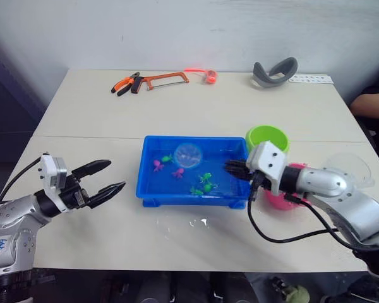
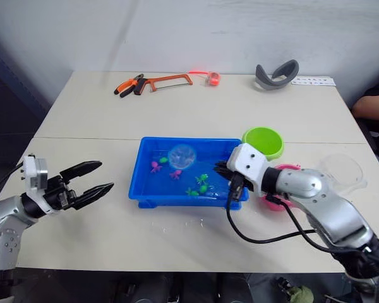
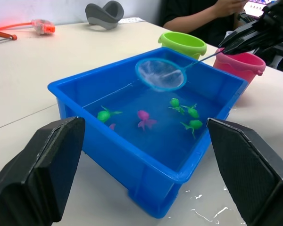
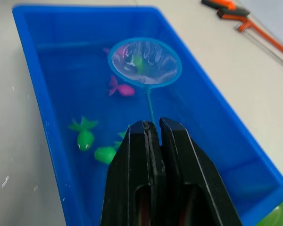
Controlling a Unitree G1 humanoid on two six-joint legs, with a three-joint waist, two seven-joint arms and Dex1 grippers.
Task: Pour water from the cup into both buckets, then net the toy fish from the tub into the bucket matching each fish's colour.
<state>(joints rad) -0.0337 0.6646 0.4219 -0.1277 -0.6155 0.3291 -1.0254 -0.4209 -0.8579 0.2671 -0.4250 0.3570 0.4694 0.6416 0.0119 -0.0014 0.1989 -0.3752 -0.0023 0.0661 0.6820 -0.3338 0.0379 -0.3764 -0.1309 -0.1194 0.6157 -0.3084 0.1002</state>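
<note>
Fish lie unsorted in the tub; right gripper clamps the net, seemingly empty; left gripper gapes.

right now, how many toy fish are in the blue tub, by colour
green toy fish: 4
pink toy fish: 2
total: 6, all lying in the water of the tub
</note>
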